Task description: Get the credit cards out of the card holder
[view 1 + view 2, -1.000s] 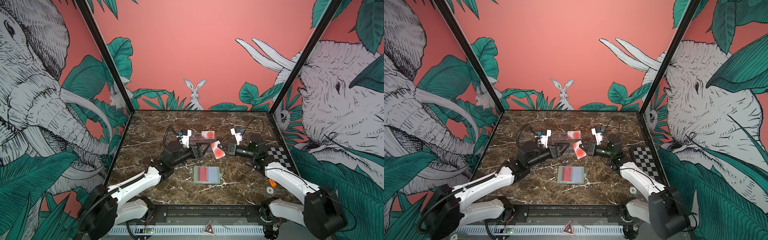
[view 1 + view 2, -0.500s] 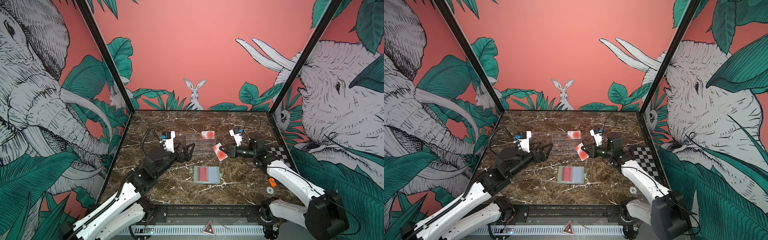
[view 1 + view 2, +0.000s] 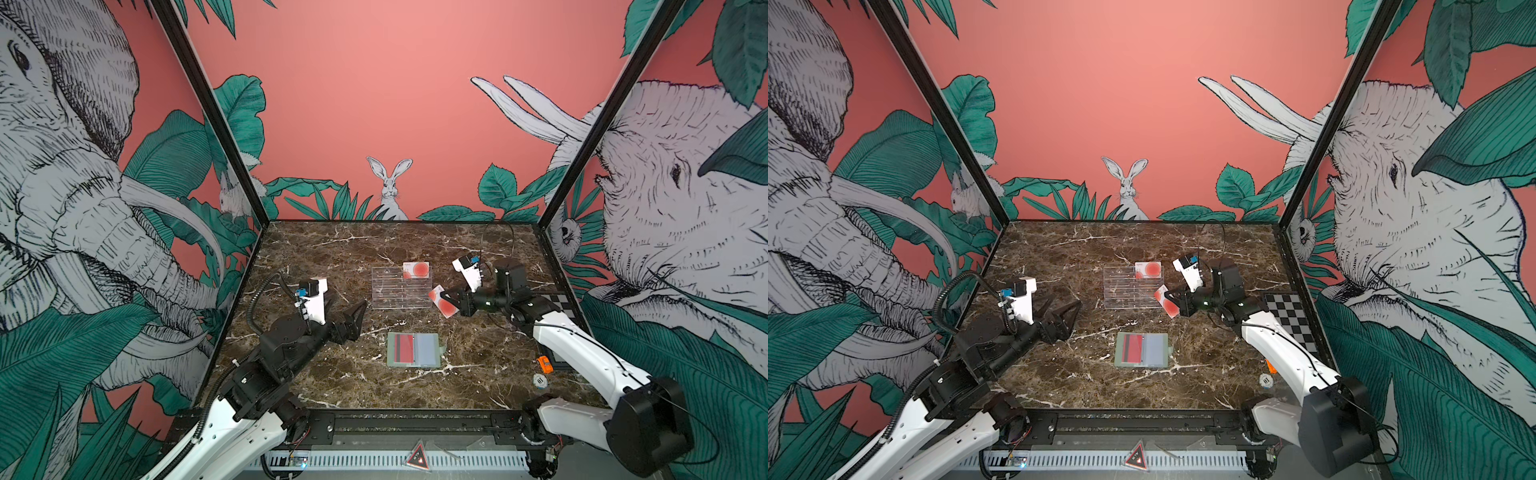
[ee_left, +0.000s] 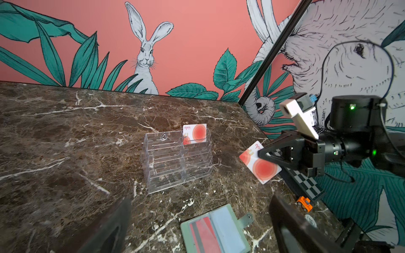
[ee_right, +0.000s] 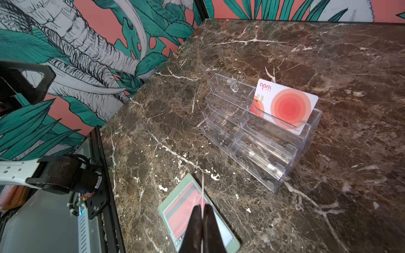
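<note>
The card holder (image 3: 412,350) (image 3: 1141,350) lies open and flat on the marble. A red credit card with a dark stripe (image 4: 203,232) (image 5: 179,206) sits in one of its clear sleeves. My right gripper (image 3: 451,297) (image 3: 1174,297) (image 4: 263,153) (image 5: 203,207) is shut on a white credit card with red circles (image 3: 444,303) (image 4: 260,168), held above the table beside the stand. Another such card (image 3: 417,270) (image 5: 285,105) stands in the stand's top tier. My left gripper (image 3: 345,311) (image 3: 1059,309) (image 4: 199,200) hangs wide open and empty, left of the card holder.
A clear acrylic tiered stand (image 3: 395,291) (image 4: 166,166) stands behind the card holder. A checkered board (image 3: 1289,320) lies along the right edge, with a small orange toy car (image 3: 544,363) and a round chip (image 3: 539,379) near it.
My left arm has drawn back from the stand toward the left front, jaws still open. The right gripper has barely shifted with its card.
</note>
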Robot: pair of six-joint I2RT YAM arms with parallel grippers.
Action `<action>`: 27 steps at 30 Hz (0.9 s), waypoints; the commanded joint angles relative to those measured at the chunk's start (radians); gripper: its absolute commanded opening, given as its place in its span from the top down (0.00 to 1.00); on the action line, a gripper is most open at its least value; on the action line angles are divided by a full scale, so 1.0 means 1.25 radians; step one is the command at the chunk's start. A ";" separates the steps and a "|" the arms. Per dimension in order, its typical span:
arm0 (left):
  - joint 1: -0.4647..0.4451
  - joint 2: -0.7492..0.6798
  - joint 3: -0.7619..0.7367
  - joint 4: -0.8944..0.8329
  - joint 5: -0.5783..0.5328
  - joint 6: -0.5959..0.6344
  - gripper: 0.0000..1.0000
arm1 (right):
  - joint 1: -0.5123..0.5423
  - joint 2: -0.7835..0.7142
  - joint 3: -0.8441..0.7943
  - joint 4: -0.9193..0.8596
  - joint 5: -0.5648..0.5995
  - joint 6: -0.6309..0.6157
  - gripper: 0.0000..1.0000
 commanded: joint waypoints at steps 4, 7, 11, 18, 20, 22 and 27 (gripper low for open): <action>0.004 -0.040 0.028 -0.115 -0.027 0.049 0.01 | 0.012 -0.004 0.000 -0.033 -0.003 -0.179 1.00; 0.004 -0.053 0.035 -0.148 -0.041 0.062 0.01 | 0.028 -0.022 -0.011 -0.040 0.000 -0.259 1.00; 0.004 -0.087 0.034 -0.163 -0.041 0.090 0.01 | 0.035 -0.043 -0.007 -0.076 0.020 -0.336 1.00; 0.005 -0.149 0.072 -0.238 -0.086 0.148 0.01 | 0.036 -0.002 0.072 -0.224 0.058 -0.472 1.00; 0.004 -0.172 0.077 -0.254 -0.095 0.162 0.01 | 0.038 0.011 0.091 -0.239 0.063 -0.506 1.00; 0.004 -0.192 0.077 -0.265 -0.097 0.172 0.01 | 0.037 0.020 0.103 -0.251 0.063 -0.550 1.00; 0.005 -0.225 0.068 -0.295 -0.088 0.195 0.01 | 0.037 0.040 0.136 -0.281 0.032 -0.684 1.00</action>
